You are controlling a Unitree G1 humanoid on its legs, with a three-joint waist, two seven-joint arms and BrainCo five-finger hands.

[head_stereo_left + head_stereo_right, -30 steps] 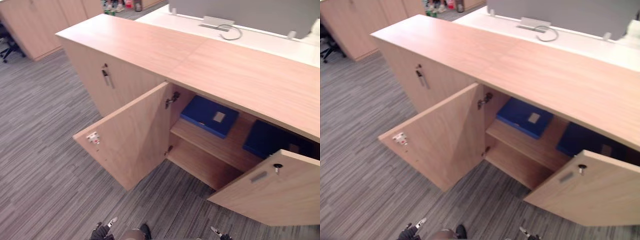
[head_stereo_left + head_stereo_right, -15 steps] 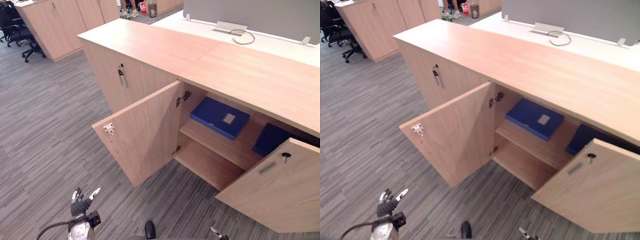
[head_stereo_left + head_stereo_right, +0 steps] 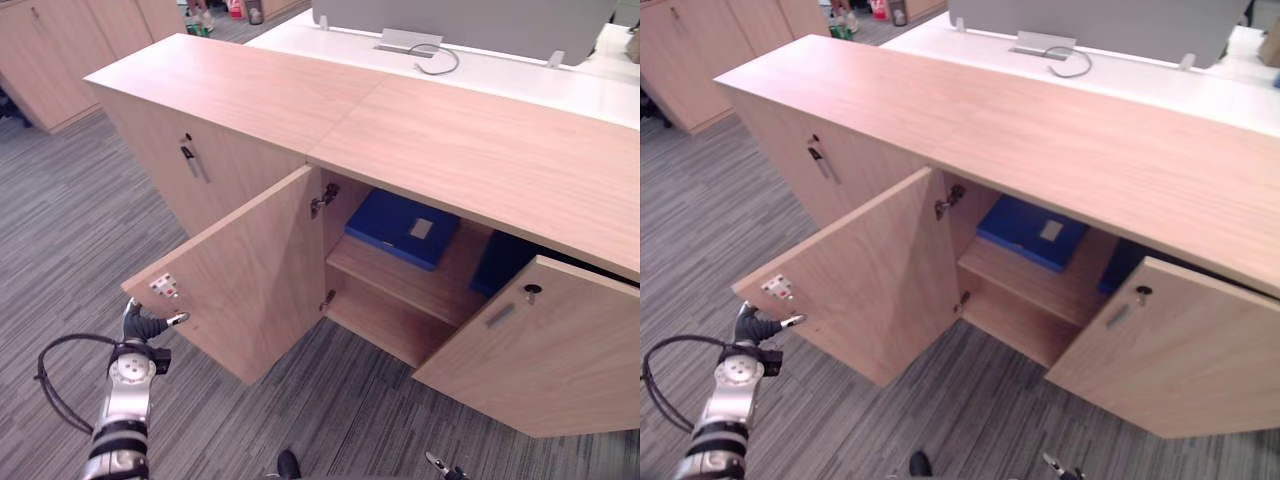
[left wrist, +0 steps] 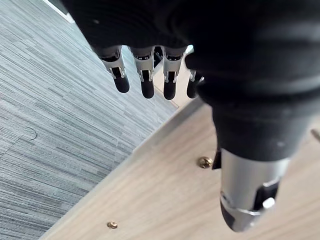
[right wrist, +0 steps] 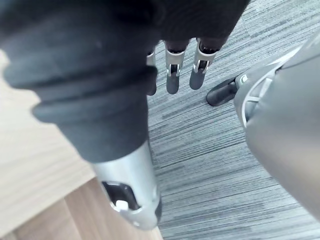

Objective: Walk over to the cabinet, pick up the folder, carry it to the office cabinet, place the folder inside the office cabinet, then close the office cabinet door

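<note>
The left hand (image 3: 141, 325), fingers loosely spread, hovers beside the open left door's (image 3: 240, 270) free edge. A blue folder (image 3: 400, 227) lies on the upper shelf (image 3: 395, 283). The right hand (image 5: 172, 80) hangs relaxed, empty, above the carpet (image 5: 210, 165).

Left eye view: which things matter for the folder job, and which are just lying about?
Job:
cabinet
left door and right door, both open
folder on the shelf
second blue folder, part hidden by the right door
left robot hand, by the left door's edge
right robot hand

Lying about:
desk
cable
screen
far cabinets
</note>
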